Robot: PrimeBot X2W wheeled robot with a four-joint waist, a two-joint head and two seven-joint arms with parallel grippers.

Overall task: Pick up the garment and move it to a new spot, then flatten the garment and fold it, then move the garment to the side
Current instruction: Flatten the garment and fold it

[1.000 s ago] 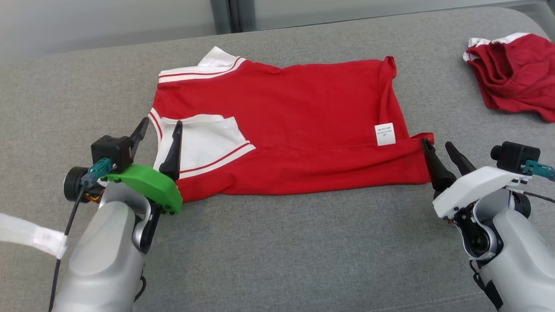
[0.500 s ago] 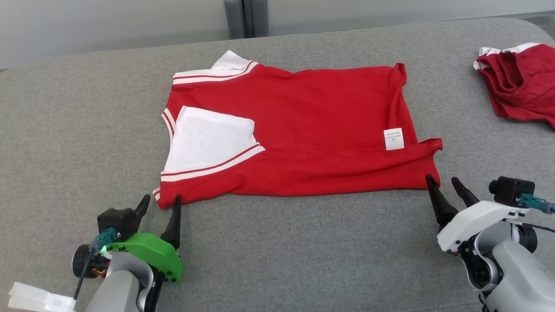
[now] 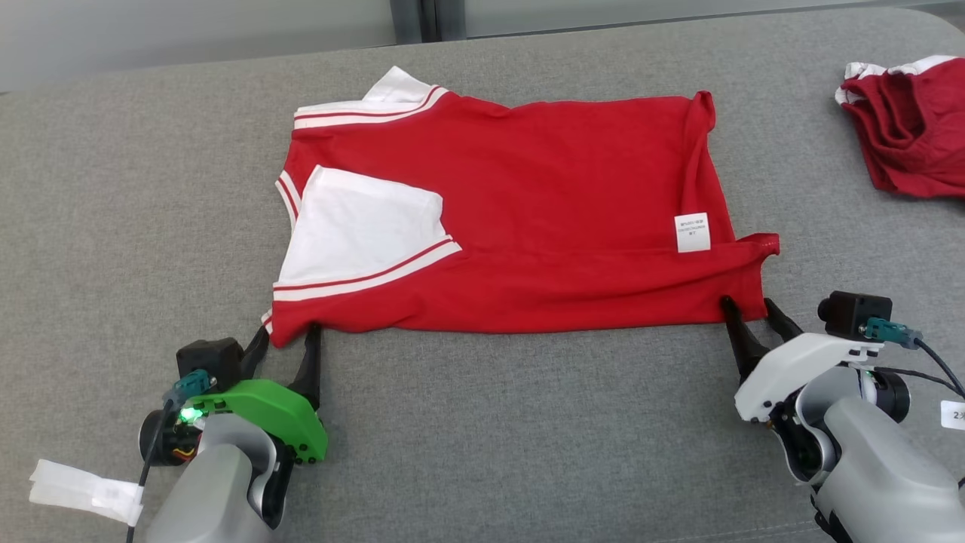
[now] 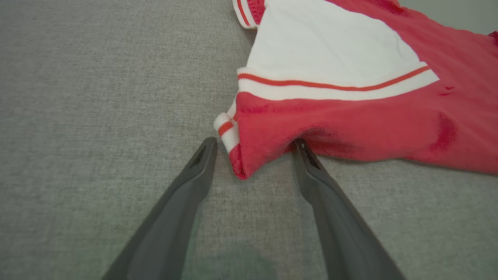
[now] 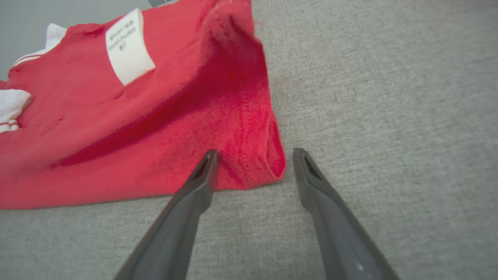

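Observation:
The garment (image 3: 528, 211) is a red shirt with white, red-striped trim, lying folded and flat on the grey cushion (image 3: 482, 422). My left gripper (image 3: 286, 335) is open at the near left corner. In the left wrist view that corner (image 4: 330, 116) sits between the spread fingers of the left gripper (image 4: 255, 143), and the right fingertip touches the cloth edge. My right gripper (image 3: 748, 304) is open at the near right hem corner. In the right wrist view the hem (image 5: 136, 116) pokes between the fingers of the right gripper (image 5: 255, 152). A white label (image 3: 692, 231) lies near that corner.
A second red garment (image 3: 912, 128) lies crumpled at the back right of the cushion. A strip of white tape (image 3: 83, 490) hangs off the left arm's cable. Bare grey cushion stretches in front of the shirt and to its left.
Both grippers pulled back from the shirt's side edges toward me, then closed in on its near corners, staying open. The head view shifted as well.

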